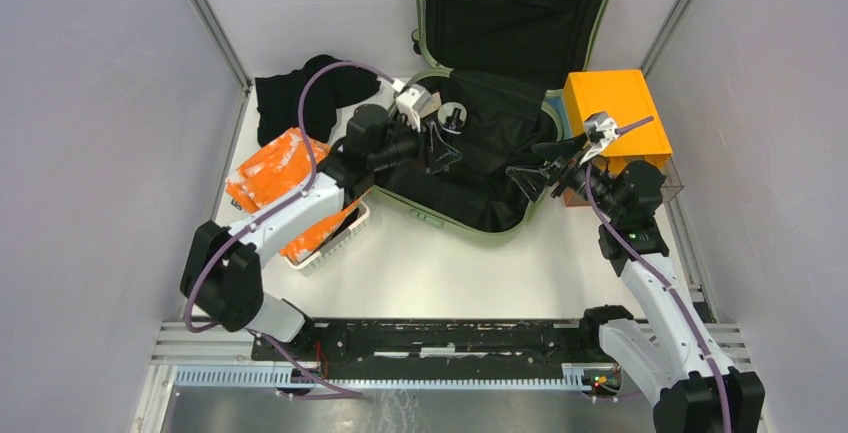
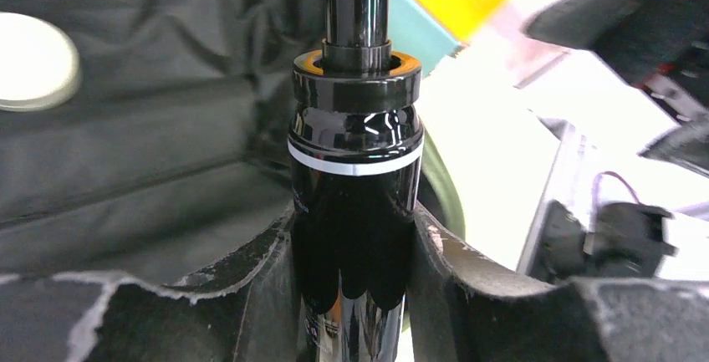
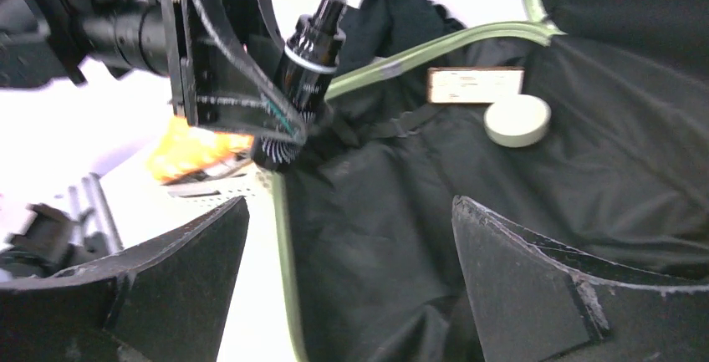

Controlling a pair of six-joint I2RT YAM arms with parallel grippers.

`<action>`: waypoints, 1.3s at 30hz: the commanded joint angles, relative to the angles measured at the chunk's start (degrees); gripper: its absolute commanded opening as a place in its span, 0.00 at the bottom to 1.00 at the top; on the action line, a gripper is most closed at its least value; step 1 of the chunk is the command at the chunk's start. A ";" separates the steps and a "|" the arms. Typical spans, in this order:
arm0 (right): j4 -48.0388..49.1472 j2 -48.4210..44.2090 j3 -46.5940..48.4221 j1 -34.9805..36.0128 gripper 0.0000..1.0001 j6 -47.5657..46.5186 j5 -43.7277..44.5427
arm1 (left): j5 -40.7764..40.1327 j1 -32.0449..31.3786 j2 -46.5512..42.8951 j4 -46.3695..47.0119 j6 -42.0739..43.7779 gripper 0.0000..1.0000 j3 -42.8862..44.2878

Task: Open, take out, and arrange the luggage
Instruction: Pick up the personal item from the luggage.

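Found at the back middle of the tabletop (image 1: 450, 273): the luggage (image 1: 500, 73), unzipped, lid stood up against the rear wall, lower shell flat with black lining showing. Looks like the take-out step, partway through. Gripping a black pump bottle (image 2: 355, 170) in the left hand (image 1: 440, 145) — pads clenched on the lower body, pump head up, bottle upright over the left part of the lining near the green rim. Hard to tell whether fully clear of the fabric. Hovering at the right edge of the shell with the right hand (image 1: 540, 165), spread wide and grasping nothing.

To do this well: lift straight up first, clear of the loose lining folds and the zip rim, then bring it right to the waiting right hand for a handover — exact spot impossible to tell. Carry upright; glossy round body, likely to slip or twist if tipped. Let go only once the right hand has hold, and draw back level to avoid knocking the pump head. Hold the right hand ready facing the left, then close it on the bottle to take it over. Mind the orange box (image 1: 615, 103) just beside the right wrist.
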 commanded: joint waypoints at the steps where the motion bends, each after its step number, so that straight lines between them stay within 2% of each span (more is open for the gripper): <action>1: 17.15 0.29 -3.25 0.49 0.97 19.43 -5.12 | 4.79 -3.14 -7.93 18.55 -10.11 0.02 -6.82; 7: 14.96 0.89 -1.18 4.18 0.98 18.47 -3.68 | 2.61 -6.66 -11.46 22.80 -13.10 0.02 -10.23; 15: 21.26 4.32 -0.38 9.59 0.98 22.50 -2.33 | 0.90 -11.52 -11.47 22.89 -12.74 0.02 -10.90; 26: 26.60 7.28 1.35 12.35 0.98 27.04 -0.28 | 1.09 -13.82 -11.37 22.90 -11.70 0.02 -11.64; 35: 24.45 9.39 2.33 15.96 0.79 24.91 0.33 | 1.21 -14.27 -11.44 23.00 -11.64 0.03 -11.58; 39: 24.67 10.01 2.98 16.90 0.67 24.75 0.41 | 1.62 -14.37 -11.53 22.96 -11.61 0.05 -11.59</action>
